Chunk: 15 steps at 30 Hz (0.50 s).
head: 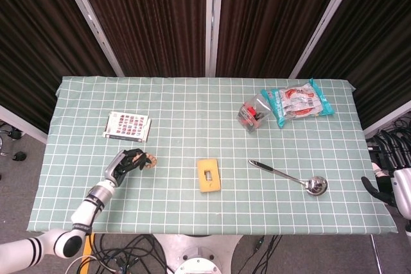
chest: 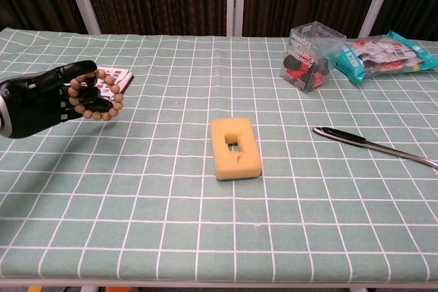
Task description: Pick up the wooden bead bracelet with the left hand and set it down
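My left hand (head: pixel 125 163) (chest: pixel 42 102) is at the left of the table, a little above the cloth, with its black fingers curled around the wooden bead bracelet (chest: pixel 97 97) (head: pixel 147 162). The ring of tan beads sticks out on the hand's right side, held off the table. My right hand (head: pixel 387 192) shows only at the right edge of the head view, beyond the table, and its fingers are spread wide open.
A small card packet (head: pixel 127 126) lies just behind the left hand. A yellow sponge block (chest: pixel 235 147) sits mid-table, a metal ladle (head: pixel 292 178) to its right. A clear box (chest: pixel 308 57) and a teal snack bag (chest: pixel 382 55) stand at the far right.
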Available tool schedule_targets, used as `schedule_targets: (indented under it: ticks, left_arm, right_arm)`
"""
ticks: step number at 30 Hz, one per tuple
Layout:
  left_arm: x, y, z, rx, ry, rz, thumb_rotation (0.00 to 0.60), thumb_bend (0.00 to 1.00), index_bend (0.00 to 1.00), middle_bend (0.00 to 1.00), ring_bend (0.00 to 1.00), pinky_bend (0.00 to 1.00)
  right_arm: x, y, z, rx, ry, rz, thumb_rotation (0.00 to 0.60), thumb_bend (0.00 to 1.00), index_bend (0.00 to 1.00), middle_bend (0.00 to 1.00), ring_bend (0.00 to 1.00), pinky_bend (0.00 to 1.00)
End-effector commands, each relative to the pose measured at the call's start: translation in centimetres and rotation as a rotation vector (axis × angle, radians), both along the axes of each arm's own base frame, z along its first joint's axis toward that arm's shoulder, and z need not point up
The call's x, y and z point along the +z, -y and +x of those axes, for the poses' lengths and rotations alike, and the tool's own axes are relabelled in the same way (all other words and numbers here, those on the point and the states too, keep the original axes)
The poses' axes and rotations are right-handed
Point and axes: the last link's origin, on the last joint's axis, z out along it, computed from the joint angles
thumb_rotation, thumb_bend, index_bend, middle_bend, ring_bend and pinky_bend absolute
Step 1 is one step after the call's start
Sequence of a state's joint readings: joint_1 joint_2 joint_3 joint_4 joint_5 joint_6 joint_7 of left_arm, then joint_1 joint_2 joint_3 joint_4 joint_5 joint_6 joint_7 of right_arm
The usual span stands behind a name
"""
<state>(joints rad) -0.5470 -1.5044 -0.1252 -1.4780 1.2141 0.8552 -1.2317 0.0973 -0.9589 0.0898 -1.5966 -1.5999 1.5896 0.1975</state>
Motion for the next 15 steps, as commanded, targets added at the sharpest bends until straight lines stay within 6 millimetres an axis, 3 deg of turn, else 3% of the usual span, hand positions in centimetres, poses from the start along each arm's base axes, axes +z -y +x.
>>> schedule_targets:
  ticks: [1, 11, 15]
  left_arm:
    - [-0.07, 0.05, 0.00, 0.009, 0.000, -0.002, 0.435, 0.32, 0.67, 0.76, 0.44, 0.12]
    - [0.06, 0.04, -0.03, 0.024, 0.009, 0.002, 0.429, 0.41, 0.68, 0.77, 0.45, 0.12]
    - [0.13, 0.08, 0.02, 0.024, 0.016, 0.005, 0.348, 0.47, 0.68, 0.77, 0.45, 0.12]
  right_arm:
    - [-0.02, 0.00, -0.02, -0.001, 0.001, 0.001, 0.600, 0.16, 0.00, 0.02, 0.00, 0.00]
    - [-0.01, -0.10, -0.10, 0.000, 0.004, -0.001, 0.600, 0.16, 0.00, 0.02, 0.00, 0.00]
    - [0.01, -0.14, -0.14, 0.001, 0.007, -0.002, 0.600, 0.16, 0.00, 0.02, 0.00, 0.00]
